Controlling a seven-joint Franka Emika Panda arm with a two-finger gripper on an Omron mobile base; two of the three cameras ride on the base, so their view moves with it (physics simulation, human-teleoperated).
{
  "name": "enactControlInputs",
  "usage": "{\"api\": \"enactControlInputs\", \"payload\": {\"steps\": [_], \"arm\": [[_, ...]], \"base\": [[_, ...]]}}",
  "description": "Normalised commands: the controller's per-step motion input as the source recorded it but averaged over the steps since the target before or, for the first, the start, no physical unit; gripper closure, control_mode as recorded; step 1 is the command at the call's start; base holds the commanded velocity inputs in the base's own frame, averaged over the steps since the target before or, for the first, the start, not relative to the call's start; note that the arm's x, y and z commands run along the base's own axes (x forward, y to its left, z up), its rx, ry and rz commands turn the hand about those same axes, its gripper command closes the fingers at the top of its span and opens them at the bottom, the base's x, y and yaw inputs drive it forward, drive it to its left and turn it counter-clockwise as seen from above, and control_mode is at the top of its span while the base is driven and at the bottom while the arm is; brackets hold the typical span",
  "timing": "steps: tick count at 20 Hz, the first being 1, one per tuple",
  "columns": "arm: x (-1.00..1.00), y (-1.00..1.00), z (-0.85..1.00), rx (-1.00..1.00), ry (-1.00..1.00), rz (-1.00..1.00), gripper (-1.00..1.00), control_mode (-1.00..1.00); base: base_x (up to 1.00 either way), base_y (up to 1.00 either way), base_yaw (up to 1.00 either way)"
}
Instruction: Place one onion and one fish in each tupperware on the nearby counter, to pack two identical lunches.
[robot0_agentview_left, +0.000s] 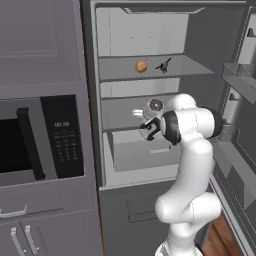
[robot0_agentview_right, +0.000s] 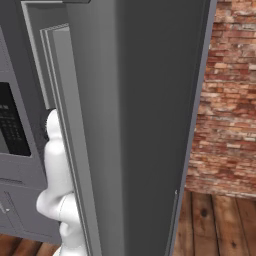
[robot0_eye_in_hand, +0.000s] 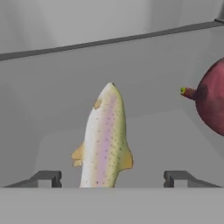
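Your open fridge (robot0_agentview_left: 150, 90) carries 1 yellow onion (robot0_agentview_left: 141, 65) and a dark fish (robot0_agentview_left: 163, 66) on its upper shelf. Lower down, your gripper (robot0_eye_in_hand: 112, 177) stands spread wide, straddling a speckled fish (robot0_eye_in_hand: 104, 141), red onion (robot0_eye_in_hand: 212, 98) beside.

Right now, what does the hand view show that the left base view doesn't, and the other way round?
Hand view: a speckled fish lying between the spread fingertips of the gripper, and a red onion to its right.
Left base view: a yellow onion and a dark fish on the upper shelf, plus the microwave.
Both: the grey fridge interior.
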Motion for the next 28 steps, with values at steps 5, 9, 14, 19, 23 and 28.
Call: {"api": "enactControlInputs", "payload": {"steps": [5, 9, 14, 19, 23, 28], "arm": [[0.32, 0.00, -0.39, 0.00, 0.00, 0.00, 1.00, -1.00], [-0.10, -0.04, -0.54, 0.00, 0.00, 0.00, 1.00, -1.00], [-0.85, -0.16, -0.28, 0.00, -0.03, -0.06, 1.00, -1.00], [-1.00, 0.15, 0.31, 0.01, -0.05, 0.00, 1.00, -1.00], [-1.00, 0.32, 0.96, 0.00, -0.07, 0.00, 1.00, -1.00], [-1.00, 0.19, 1.00, 0.03, 0.06, -0.03, 1.00, -1.00]], "base": [[0.00, 0.00, 0.00], [0.00, 0.00, 0.00], [0.00, 0.00, 0.00], [0.00, 0.00, 0.00], [0.00, 0.00, 0.00], [0.00, 0.00, 0.00]]}}
